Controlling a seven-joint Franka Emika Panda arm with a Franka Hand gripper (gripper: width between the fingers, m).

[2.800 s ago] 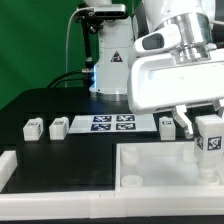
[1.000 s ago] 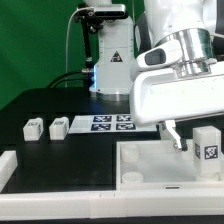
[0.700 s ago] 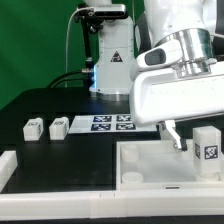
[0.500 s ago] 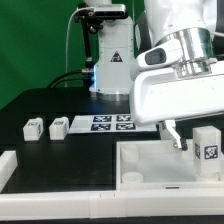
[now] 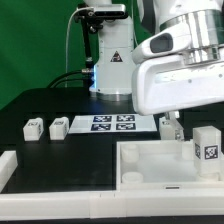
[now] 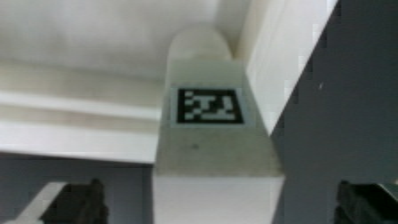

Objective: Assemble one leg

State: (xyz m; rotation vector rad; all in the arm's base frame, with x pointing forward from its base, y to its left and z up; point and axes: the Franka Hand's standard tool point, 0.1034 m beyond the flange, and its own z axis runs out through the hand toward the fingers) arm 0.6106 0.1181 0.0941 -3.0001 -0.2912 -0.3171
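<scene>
One leg point(image 5: 207, 145), a white block with a square tag, stands upright in the near corner of the white tabletop point(image 5: 150, 165) on the exterior view's right. My gripper point(image 6: 217, 205) hangs just above it, open. One finger point(image 5: 174, 127) shows beside the leg with a gap between them. In the wrist view the leg point(image 6: 217, 130) stands between the two dark fingers point(image 6: 71, 200), which are spread wide and touch nothing. Three more legs lie on the black table: two on the exterior view's left point(image 5: 31, 128) point(image 5: 58, 128) and one behind the tabletop point(image 5: 167, 124).
The marker board point(image 5: 112, 123) lies flat on the table behind the tabletop. A white raised bracket point(image 5: 8, 165) sits at the front on the exterior view's left. A black camera stand point(image 5: 110, 55) rises at the back.
2.8 s ago my gripper was shut on the leg over the tabletop corner. It has since let go and opened. In the last half second the arm has shifted a little; the leg stays standing.
</scene>
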